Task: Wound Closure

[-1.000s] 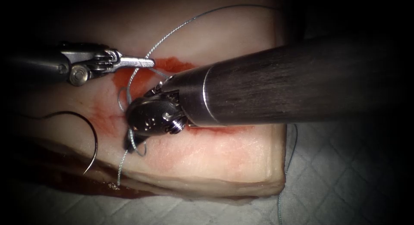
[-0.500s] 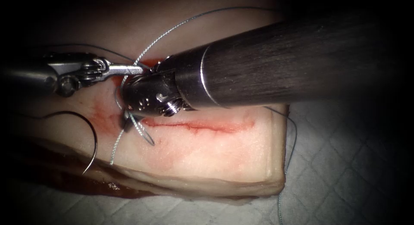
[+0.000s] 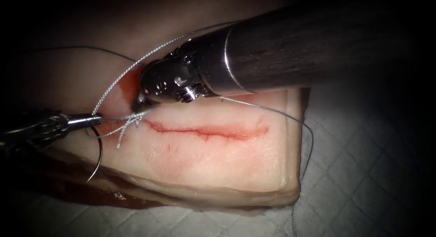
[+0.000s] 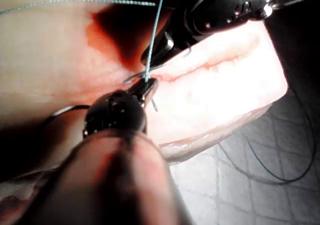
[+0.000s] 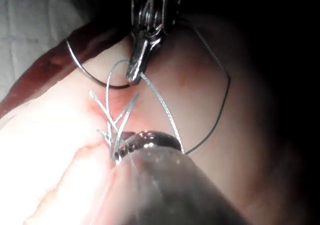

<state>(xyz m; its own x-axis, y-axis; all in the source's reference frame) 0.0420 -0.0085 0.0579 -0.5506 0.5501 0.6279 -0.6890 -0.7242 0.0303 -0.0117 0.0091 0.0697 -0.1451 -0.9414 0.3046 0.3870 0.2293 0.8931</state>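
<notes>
A: At the near left edge of the pale pork-belly tissue (image 3: 218,164), the thin curved steel needle (image 3: 97,162) lies loose on the surface, left of the cut, not in the tissue and held by neither tool.

B: And just beyond it?

A: The left arm's slim silver tool (image 3: 93,120) reaches in from the left, jaws together on the fine grey thread (image 3: 113,89) beside the left end of the red cut (image 3: 209,131). Short strands cross there in a small tangle, likely a knot being formed, which would explain both tools crowding that end.

B: Farther back?

A: The right arm's dark-shafted tool (image 3: 141,105) points down at the same spot, tip touching the strands. I cannot tell if its jaws are apart or together. Red fluid (image 3: 129,85) stains the tissue behind it.

B: Anything the wrist views add?

A: The right wrist view shows the left tool (image 5: 134,75) clamped and the crossed strands splayed; the left wrist view shows thread running taut upward.
</notes>
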